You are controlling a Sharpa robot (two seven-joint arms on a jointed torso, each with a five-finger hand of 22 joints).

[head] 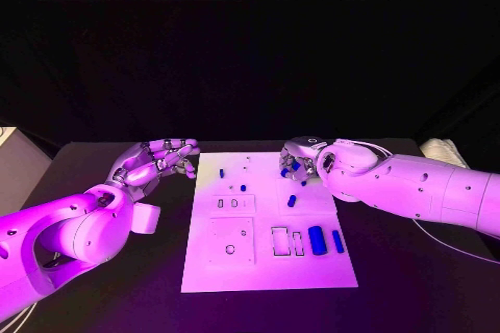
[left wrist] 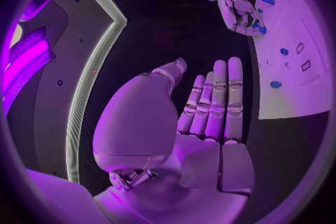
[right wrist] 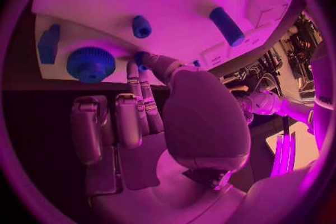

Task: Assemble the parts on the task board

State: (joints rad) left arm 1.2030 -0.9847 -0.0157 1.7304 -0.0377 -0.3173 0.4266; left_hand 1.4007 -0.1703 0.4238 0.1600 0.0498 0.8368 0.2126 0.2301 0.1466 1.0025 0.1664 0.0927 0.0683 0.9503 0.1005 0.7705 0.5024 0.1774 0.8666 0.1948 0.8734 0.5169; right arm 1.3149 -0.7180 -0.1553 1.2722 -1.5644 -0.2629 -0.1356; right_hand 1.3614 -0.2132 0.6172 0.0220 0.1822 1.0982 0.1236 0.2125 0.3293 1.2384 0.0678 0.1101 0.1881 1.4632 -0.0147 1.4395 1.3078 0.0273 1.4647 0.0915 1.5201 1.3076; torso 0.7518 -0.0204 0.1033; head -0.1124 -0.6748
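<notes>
Right hand sits over the far right corner of the white task board, fingertips pinching a small blue peg; from the head view its fingers hide much of that part. Left hand hovers off the board's far left edge above the bench, fingers close together and partly bent, holding nothing. Near the board's right side lie two blue bars side by side. One blue knurled wheel lies by the right fingers.
</notes>
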